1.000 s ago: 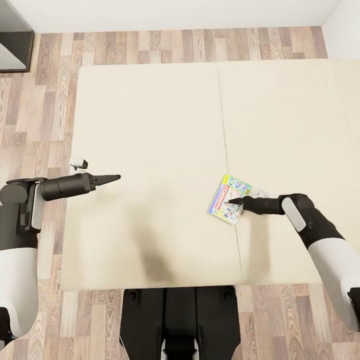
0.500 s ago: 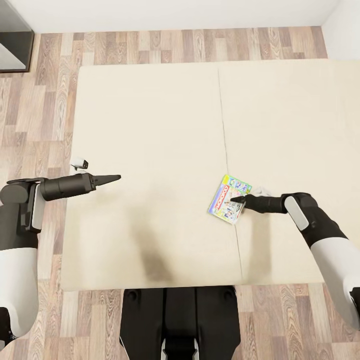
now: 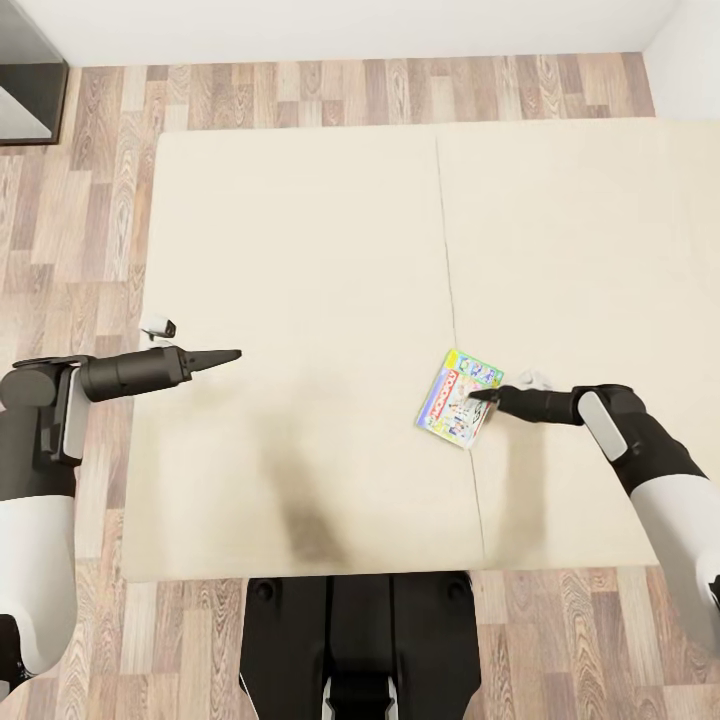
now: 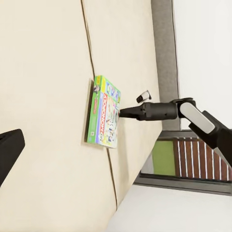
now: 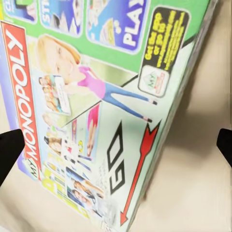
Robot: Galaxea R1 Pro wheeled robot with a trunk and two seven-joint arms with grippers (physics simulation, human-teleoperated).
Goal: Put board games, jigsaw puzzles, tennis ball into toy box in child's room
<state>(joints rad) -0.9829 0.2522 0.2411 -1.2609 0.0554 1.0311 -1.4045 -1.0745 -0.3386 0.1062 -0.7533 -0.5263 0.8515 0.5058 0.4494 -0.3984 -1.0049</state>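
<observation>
A white-and-green Monopoly board game [image 3: 457, 397] lies flat on the bed [image 3: 300, 250], across the sheet's seam. My right gripper [image 3: 485, 397] hovers at the box's right edge, open. In the right wrist view its fingertips [image 5: 9, 150] stand wide apart over the box lid [image 5: 96, 96], gripping nothing. My left gripper [image 3: 228, 355] hangs over the bed's left part, far from the box and empty. The left wrist view has one finger [image 4: 8, 150] at the edge and the box [image 4: 104, 113] across the sheet. The toy box, table, puzzles and ball are out of view.
Wood-plank floor [image 3: 90, 200] surrounds the bed on the left and at the back. A dark furniture unit [image 3: 25, 80] stands at the back left. A white wall [image 3: 350, 25] runs behind. My dark base [image 3: 350, 640] is against the bed's near edge.
My right gripper has drawn back to the right, from over the box's middle to its right edge. The box and the left arm have not moved.
</observation>
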